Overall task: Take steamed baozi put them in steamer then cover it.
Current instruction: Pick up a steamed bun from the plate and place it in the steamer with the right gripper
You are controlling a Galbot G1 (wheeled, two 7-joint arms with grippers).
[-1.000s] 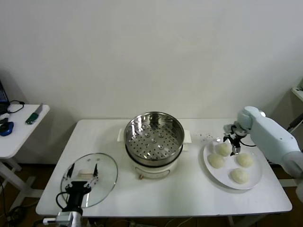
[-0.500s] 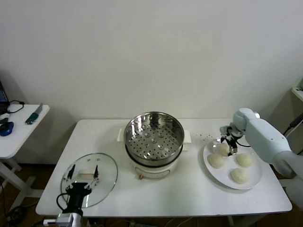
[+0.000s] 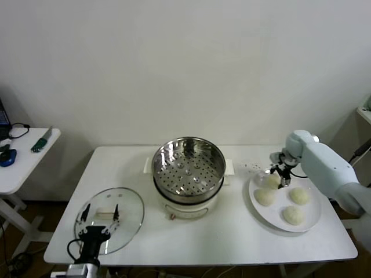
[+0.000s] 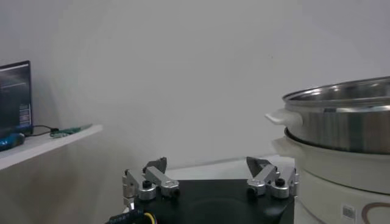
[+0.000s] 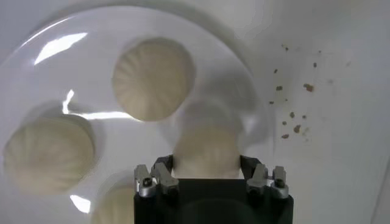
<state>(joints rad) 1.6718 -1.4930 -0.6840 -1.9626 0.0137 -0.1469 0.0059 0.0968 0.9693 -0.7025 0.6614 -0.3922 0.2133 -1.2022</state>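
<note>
Right gripper closing on the first baozi, steamer still empty

Nearest, the left gripper [image 3: 99,217] waits with jaws spread wide over the glass lid [image 3: 110,219], left of the steamer [image 3: 188,169], probably ready for the covering step. Right of the steamer, on the white plate [image 3: 272,217], three baozi lie free; the right gripper [image 3: 280,176] has its fingers pressed against both flanks of the fourth baozi [image 5: 205,152], at the plate's far edge, apparently gripping it for transfer.

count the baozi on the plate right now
4, all on the white plate: one far-left baozi between the right gripper's fingers, one near-left, one far-right, one nearest the front edge.
</note>
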